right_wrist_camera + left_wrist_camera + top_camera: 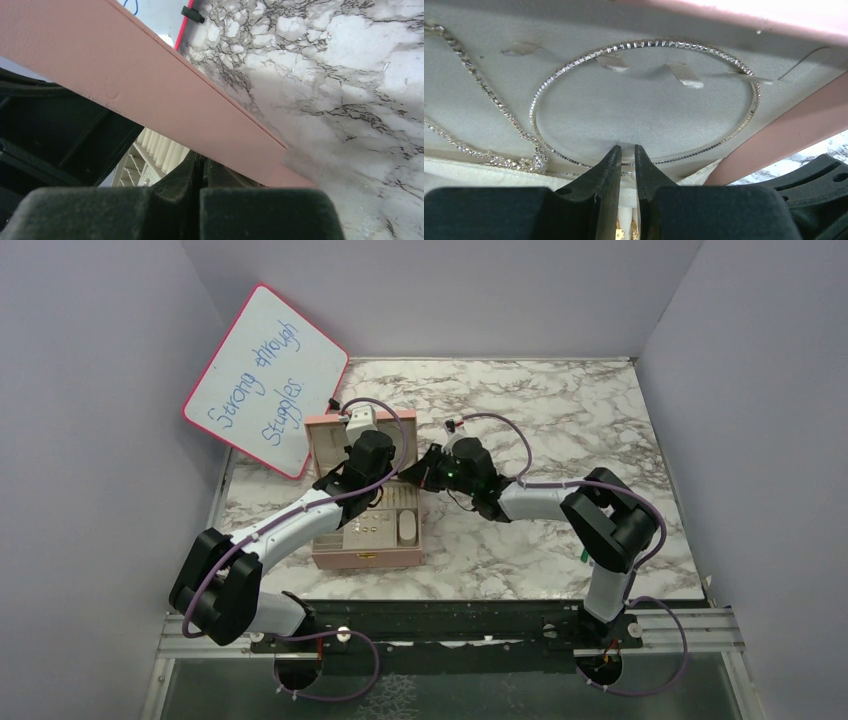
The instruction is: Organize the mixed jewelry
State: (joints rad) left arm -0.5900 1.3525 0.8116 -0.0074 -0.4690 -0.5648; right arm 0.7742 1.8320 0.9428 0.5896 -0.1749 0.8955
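The pink box [365, 558] stands open on the marble table, its lid [165, 95] raised. Tiny gold pieces of the mixed jewelry [366, 528] lie in its cream compartments, and two more gold pieces [619, 233] show low between my left fingers. My left gripper [626, 148] is inside the box with its tips at the lid lining. Its jaws stand a narrow gap apart, and a thin rhinestone necklace loop [644, 45] crosses that gap. My right gripper [202, 162] is shut with nothing between its fingers, its tips against the lid's right edge.
A second sparkling chain [484, 95] hangs at the left of the lid lining. A pink-framed whiteboard [265, 380] leans in the back left corner. Grey walls close the table on three sides. Bare marble [560, 420] lies right of the box.
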